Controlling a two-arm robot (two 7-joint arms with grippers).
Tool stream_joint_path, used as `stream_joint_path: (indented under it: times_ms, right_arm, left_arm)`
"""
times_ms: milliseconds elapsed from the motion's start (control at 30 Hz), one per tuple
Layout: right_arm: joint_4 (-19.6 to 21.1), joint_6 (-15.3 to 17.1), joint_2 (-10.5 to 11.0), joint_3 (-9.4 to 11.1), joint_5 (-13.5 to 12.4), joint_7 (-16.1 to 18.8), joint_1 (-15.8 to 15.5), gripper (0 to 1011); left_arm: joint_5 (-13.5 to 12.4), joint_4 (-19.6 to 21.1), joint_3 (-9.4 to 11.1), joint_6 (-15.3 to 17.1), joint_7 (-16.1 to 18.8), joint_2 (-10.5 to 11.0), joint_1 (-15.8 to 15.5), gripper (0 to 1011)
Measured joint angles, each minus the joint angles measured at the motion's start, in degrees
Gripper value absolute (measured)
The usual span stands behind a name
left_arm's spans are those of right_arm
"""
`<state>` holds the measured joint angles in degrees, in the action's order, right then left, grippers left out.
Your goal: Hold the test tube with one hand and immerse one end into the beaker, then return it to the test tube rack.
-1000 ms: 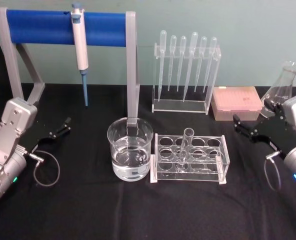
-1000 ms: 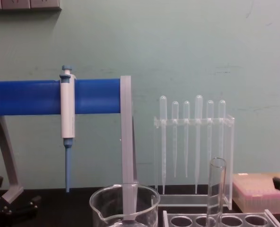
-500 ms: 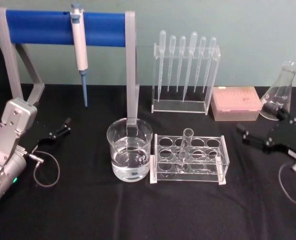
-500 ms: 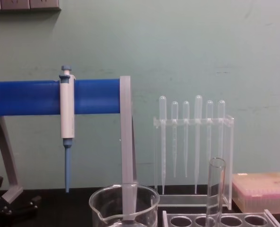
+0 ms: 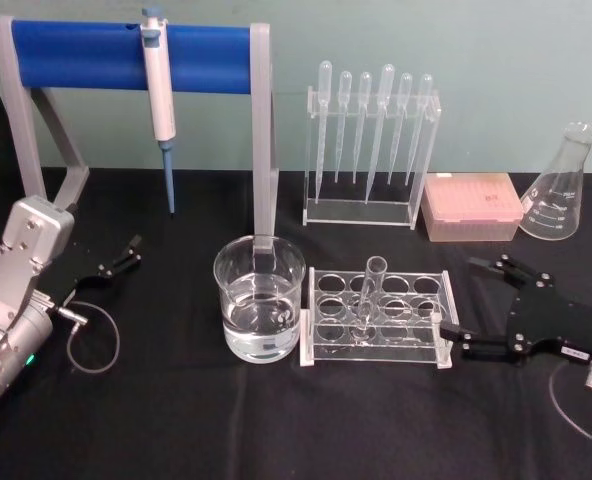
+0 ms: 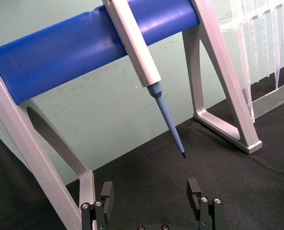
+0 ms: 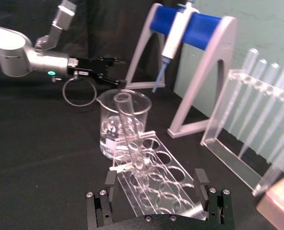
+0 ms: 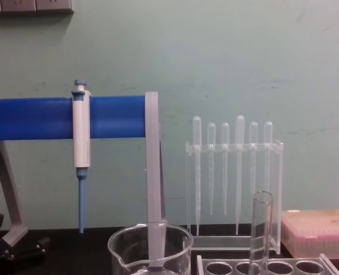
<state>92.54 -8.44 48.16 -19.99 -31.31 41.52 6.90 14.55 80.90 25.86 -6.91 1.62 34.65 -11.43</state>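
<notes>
Glass is what matters here. The tube (image 5: 369, 295) stands mouth up in one hole of the clear rack (image 5: 426, 335). It leans a little, probably because the hole is wider than the tube and only the rack's plates prop it. The rack sits mid-surface (image 5: 276, 430) with its left end just beside the beaker (image 5: 260, 300), which holds clear liquid to about half its height. That closeness looks deliberate, since the tube need only be lifted out and carried a short way left to be dipped.

The right claw (image 5: 459, 297) lies low over the surface at the rack's right end. Its near finger is just beside the rack's near right corner; I cannot tell whether it touches. The fingers are spread wide and hold nothing. In the right wrist view the claw faces along the rack toward the tube (image 7: 128, 129), with the beaker (image 7: 108, 139) beyond it. I judge it is lining up for a grasp not yet made, and empty holes lie between it and the tube.

The tube's lower part sits inside the rack, so the claw will likely need to rise and take it near the top. Smooth glass may slip if pinched off-centre.

The left claw (image 5: 124, 257) is parked at the far left, near the foot of the blue stand (image 5: 126, 55). Its fingers are apart and empty, and it is well clear of the beaker.
</notes>
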Motion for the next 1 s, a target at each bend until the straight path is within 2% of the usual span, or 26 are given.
stream_joint_path:
  times_ms: [100,367,700,1000]
  right_arm:
    - [-0.4,-0.5,-0.9,-0.6,1.2,1.1,1.2,1003]
    - [-0.4,-1.3,-2.2,-2.1,1.8,4.0,2.6,1002]
    - [-0.5,-0.2,-4.3,-4.6,2.7,4.5,4.8,1003]
    - [-2.7,1.7,-6.9,-7.1,3.6,4.5,8.4,1002]
  left_arm:
    - [0.0,0.0,0.0,0.0,0.0,0.0,0.0,1000]
    - [0.0,0.0,0.0,0.0,0.0,0.0,0.0,1000]
    - [0.0,0.0,0.0,0.0,0.0,0.0,0.0,1000]
    - [0.0,0.0,0.0,0.0,0.0,0.0,0.0,1000]
